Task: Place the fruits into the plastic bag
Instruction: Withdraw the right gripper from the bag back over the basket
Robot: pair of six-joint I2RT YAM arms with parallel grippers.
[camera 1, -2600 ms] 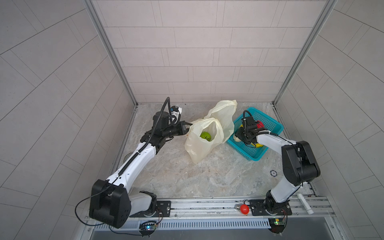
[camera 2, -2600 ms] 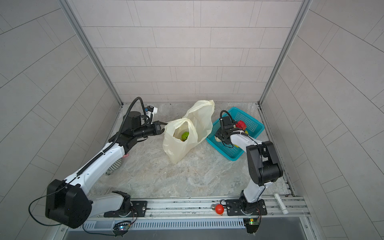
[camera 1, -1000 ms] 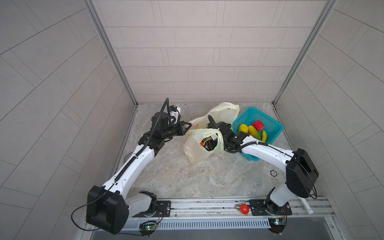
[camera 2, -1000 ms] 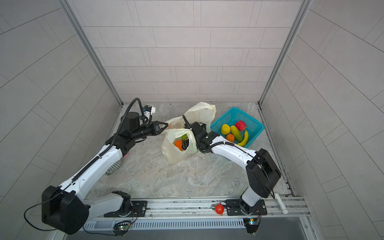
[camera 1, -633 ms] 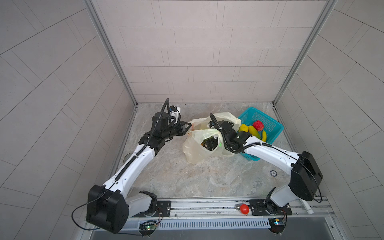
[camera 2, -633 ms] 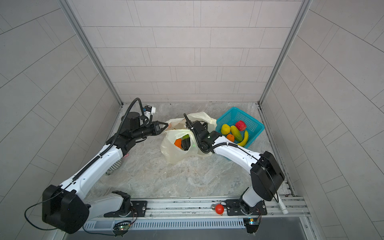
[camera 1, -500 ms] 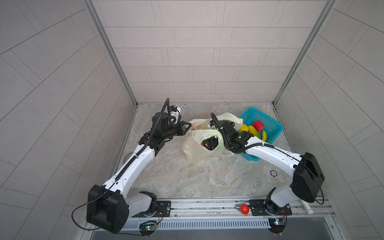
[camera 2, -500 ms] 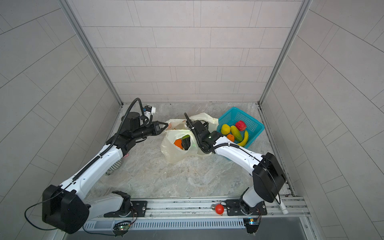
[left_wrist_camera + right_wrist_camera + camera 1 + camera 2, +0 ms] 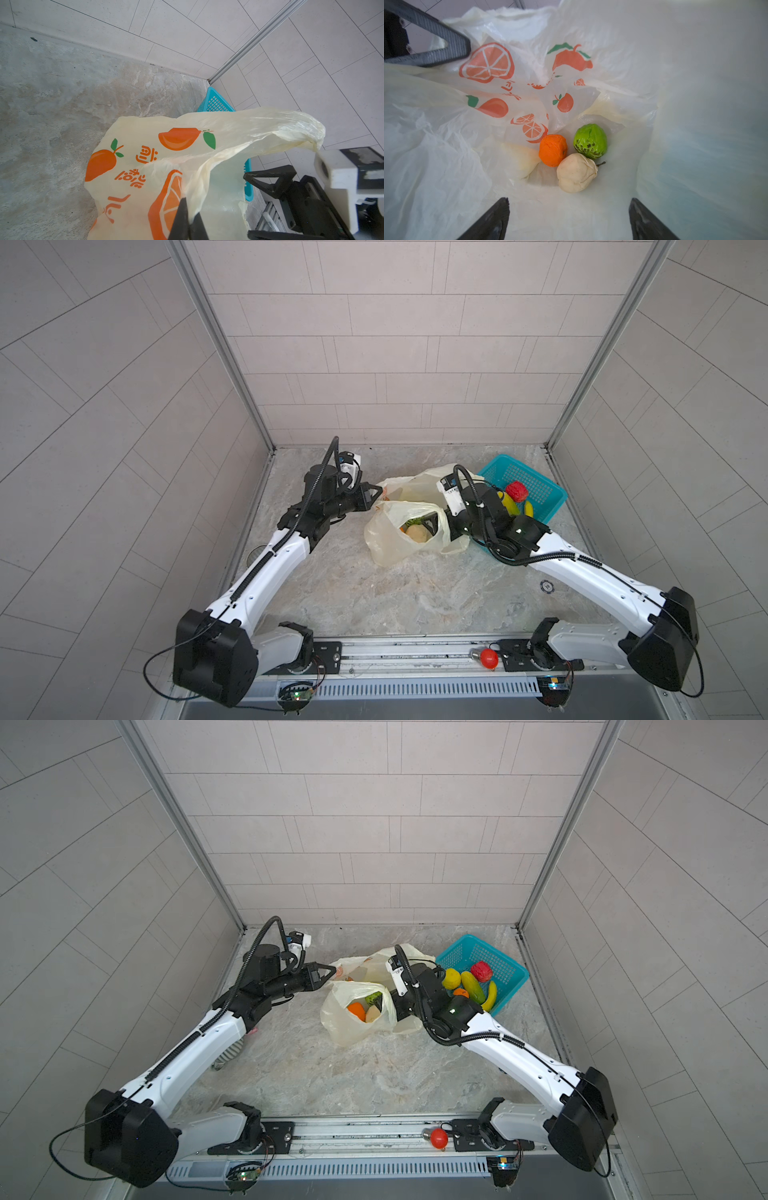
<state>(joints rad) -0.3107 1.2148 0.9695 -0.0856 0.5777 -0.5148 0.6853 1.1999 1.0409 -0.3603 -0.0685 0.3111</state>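
My right tool [image 9: 569, 200] just spread inside thin pale-yellow printed plastic bag [image 9: 446, 135], whitish toy fruit [image 9: 576, 172] dropped; left tool [image 9: 185, 209] pinches bag rim at 10 o'clock. Three bagged.

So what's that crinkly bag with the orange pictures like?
The plastic bag is thin, crinkly, pale yellow and see-through, printed with orange fruits and writing. It slumps on the table beside the teal basket, mouth open. The left gripper pinches its rim; the open right gripper reaches into its mouth. Inside lie an orange fruit, a bumpy green fruit and a whitish fruit.
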